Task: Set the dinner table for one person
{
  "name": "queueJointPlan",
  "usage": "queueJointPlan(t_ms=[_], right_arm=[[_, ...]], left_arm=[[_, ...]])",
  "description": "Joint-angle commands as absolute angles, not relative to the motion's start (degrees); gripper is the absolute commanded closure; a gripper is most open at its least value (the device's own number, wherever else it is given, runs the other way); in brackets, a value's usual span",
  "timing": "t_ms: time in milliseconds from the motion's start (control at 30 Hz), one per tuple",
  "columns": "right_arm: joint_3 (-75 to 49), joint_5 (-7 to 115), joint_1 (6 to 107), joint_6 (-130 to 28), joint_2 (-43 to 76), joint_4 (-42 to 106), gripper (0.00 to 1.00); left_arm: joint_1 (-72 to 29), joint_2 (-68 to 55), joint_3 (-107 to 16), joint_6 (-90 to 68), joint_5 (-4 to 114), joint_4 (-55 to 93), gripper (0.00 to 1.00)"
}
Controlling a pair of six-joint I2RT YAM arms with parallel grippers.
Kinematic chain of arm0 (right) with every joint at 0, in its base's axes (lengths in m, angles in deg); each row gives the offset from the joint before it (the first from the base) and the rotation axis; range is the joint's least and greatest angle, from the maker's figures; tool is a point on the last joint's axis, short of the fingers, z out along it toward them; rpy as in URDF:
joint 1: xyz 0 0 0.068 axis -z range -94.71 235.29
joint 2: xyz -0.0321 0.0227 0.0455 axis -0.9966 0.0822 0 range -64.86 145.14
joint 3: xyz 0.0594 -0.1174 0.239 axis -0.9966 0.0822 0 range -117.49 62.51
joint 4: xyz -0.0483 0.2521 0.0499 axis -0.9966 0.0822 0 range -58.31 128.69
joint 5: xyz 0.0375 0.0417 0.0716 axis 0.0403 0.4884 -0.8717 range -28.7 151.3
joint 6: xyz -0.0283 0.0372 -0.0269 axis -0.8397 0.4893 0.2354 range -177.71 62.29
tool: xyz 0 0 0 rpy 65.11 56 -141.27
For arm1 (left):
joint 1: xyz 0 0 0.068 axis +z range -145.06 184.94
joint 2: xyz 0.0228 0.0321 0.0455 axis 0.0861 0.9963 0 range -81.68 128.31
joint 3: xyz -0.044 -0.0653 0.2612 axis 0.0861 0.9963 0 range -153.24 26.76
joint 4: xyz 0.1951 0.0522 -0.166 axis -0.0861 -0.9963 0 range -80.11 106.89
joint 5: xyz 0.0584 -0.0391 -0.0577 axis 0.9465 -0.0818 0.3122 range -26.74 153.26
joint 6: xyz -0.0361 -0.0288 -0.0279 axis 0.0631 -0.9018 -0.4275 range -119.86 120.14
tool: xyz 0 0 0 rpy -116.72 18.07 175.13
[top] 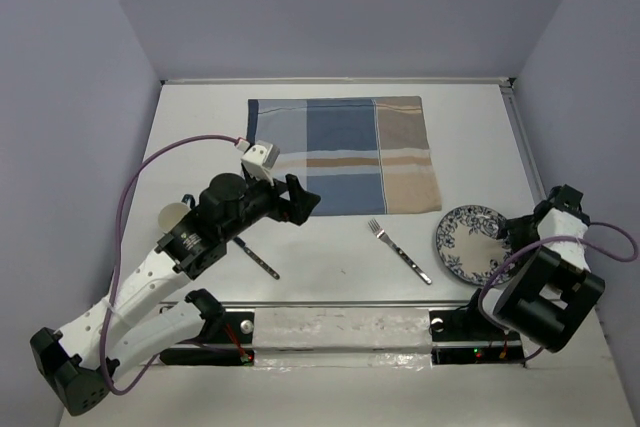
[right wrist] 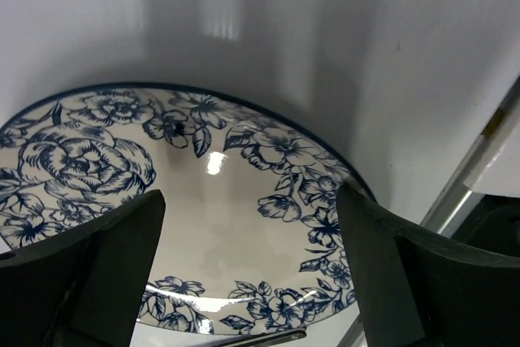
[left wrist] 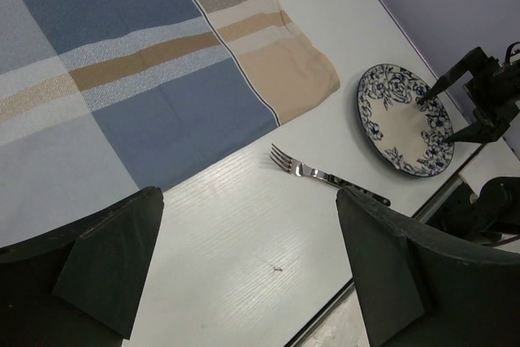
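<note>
The off-white dinner table (top: 335, 282) carries a blue-and-tan striped placemat (top: 342, 153) at its middle back. A fork (top: 399, 251) lies in front of the placemat, and a blue-flowered plate (top: 474, 243) sits to its right. A knife (top: 258, 258) lies at front left, partly under my left arm. My left gripper (top: 303, 199) hovers open at the placemat's near left corner; in the left wrist view its fingers (left wrist: 114, 262) stand wide over bare table with nothing between them. My right gripper (right wrist: 248, 270) is open just above the plate (right wrist: 203, 201), its fingers (right wrist: 398, 274) apart.
A cream round cup (top: 172, 215) stands at the left, half hidden behind my left arm. A metal rail (top: 340, 304) runs along the near table edge. Grey walls close in the back and both sides. The left wrist view shows the fork (left wrist: 318, 172), the plate (left wrist: 405, 119) and the right gripper (left wrist: 455, 111).
</note>
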State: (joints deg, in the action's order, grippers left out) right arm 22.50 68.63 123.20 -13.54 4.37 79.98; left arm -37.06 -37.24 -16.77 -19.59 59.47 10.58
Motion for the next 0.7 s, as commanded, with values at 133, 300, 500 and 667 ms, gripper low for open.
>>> queueJointPlan(t_ms=[133, 300, 500, 667], right_arm=[[26.8, 63.2, 123.4, -9.1, 9.0, 73.0, 0.06], [29.9, 59.0, 123.4, -8.0, 9.9, 63.9, 0.12], [22.9, 57.2, 123.4, -10.4, 16.1, 59.7, 0.16], [21.3, 55.1, 123.4, -9.3, 23.5, 52.0, 0.24]], left_arm=[[-37.3, -34.9, -19.4, -19.5, 60.8, 13.3, 0.01], [-37.3, -32.2, -20.7, -20.0, 60.7, 13.6, 0.01], [-37.3, -28.9, -21.6, -19.4, 61.4, 14.2, 0.01], [-37.3, -26.0, -22.9, -18.1, 62.4, 14.2, 0.01]])
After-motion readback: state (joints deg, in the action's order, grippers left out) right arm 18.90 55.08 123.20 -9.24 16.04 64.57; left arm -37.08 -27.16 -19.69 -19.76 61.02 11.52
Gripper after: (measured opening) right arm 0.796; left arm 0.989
